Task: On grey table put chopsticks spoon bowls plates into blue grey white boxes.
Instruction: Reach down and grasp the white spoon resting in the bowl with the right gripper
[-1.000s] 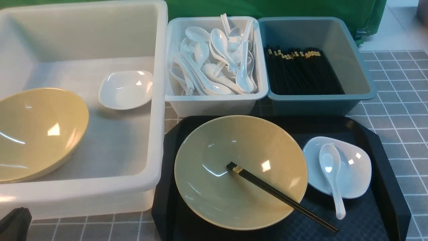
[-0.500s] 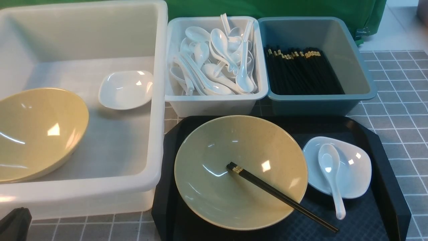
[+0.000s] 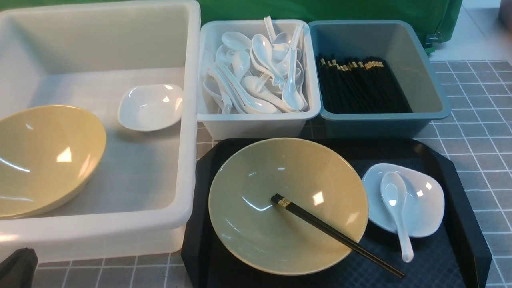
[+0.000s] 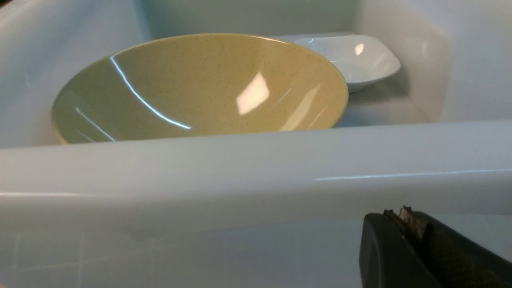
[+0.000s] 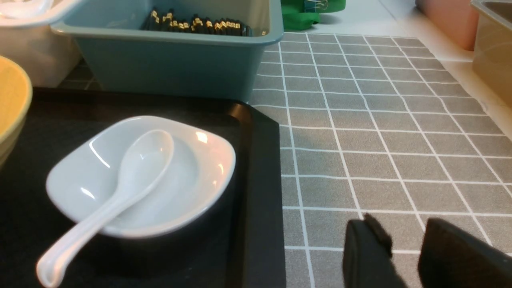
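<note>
Clearly, left gripper [image 4: 396, 214] was pinched together, right gripper [image 5: 400, 236] apart (nothing held). Chopsticks [image 3: 336, 234] lay across beige bowl [image 3: 256, 240], lower centre; an off-centre pinch could roll them off.

Not much of the robot shows from where I stand. The left claw [image 4: 400, 219] is matte black plastic, and its fingers [image 4: 380, 256] are broad with rounded corners. A rough, cross-hatched pad [image 4: 448, 252] lines the inner face, and a frayed brownish-grey edge sticks up at the tip. From the front, only a dark angular corner of the left arm [image 3: 17, 266] shows, with a faint sheen along its ridge. The right claw [image 5: 400, 240] is matte black too, with two thick, blunt fingers. One of them has a small raised lip at its tip.
</note>
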